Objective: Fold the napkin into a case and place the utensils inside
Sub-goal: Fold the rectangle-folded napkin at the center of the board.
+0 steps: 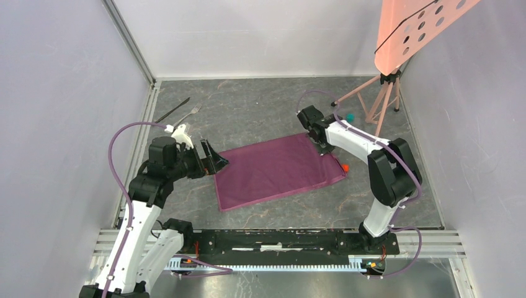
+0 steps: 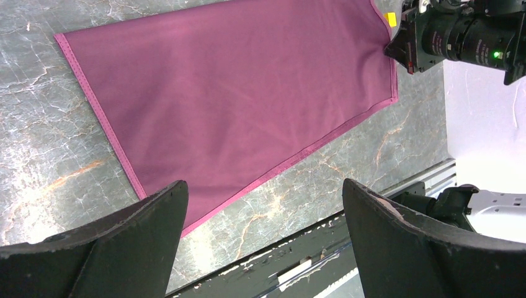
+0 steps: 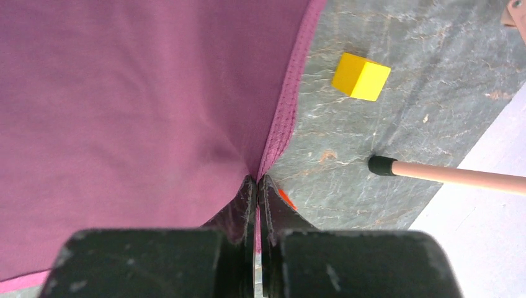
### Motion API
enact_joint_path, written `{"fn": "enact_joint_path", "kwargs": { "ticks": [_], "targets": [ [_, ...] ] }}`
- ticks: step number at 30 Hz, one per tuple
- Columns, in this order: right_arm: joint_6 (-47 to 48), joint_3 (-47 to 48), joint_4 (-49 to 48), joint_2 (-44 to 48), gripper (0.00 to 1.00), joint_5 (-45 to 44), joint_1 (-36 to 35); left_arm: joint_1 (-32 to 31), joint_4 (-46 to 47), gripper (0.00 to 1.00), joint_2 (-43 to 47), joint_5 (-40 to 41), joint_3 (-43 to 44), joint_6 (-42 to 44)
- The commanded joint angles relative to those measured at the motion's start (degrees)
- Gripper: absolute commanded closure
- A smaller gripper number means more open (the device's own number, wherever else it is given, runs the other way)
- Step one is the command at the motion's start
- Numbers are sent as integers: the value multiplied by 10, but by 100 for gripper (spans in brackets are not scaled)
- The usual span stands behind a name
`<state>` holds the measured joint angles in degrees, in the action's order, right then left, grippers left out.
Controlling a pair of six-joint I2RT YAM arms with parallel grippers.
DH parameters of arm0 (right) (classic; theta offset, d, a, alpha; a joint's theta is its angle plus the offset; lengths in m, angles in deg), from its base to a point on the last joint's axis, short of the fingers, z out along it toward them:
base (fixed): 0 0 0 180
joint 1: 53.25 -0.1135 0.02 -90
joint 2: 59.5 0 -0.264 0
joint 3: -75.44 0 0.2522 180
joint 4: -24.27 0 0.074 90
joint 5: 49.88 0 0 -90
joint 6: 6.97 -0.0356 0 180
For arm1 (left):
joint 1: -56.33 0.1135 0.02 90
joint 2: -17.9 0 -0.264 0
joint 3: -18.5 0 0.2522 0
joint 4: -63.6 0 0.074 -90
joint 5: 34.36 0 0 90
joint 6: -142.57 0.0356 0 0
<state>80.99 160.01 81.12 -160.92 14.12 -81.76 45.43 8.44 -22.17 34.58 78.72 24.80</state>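
The plum-purple napkin (image 1: 276, 171) lies spread flat in the middle of the table; it also shows in the left wrist view (image 2: 236, 99) and the right wrist view (image 3: 136, 99). My right gripper (image 1: 322, 148) is shut on the napkin's far right edge; its closed jaws pinch the hem (image 3: 257, 180). My left gripper (image 1: 214, 162) is open and empty, high above the napkin's left edge (image 2: 263, 198). The silver fork (image 1: 188, 115) and the dark knife (image 1: 172, 110) lie side by side at the far left of the table, apart from the napkin.
A small yellow cube (image 3: 360, 76) lies on the table right of the napkin, and an orange piece (image 1: 345, 167) lies near its right corner. A teal cube (image 1: 350, 116) sits by a pink tripod stand (image 1: 381, 99) at the back right. The rail (image 1: 279, 239) runs along the near edge.
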Motion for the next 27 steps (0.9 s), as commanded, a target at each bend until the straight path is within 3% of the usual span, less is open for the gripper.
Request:
{"fn": "enact_joint_path", "kwargs": {
  "ticks": [1,8,16,27],
  "targets": [
    [-13,26,16,30,100,13,-42,-1,21,0,5,3,-2,19],
    [-53,61,7,26,100,106,-137,-1,21,0,-5,0,-2,19],
    [-126,121,-68,-32,100,280,-213,-1,19,0,22,14,-1,17],
    [-249,116,-221,-71,100,386,-251,-1,19,0,87,47,-3,12]
  ]
}}
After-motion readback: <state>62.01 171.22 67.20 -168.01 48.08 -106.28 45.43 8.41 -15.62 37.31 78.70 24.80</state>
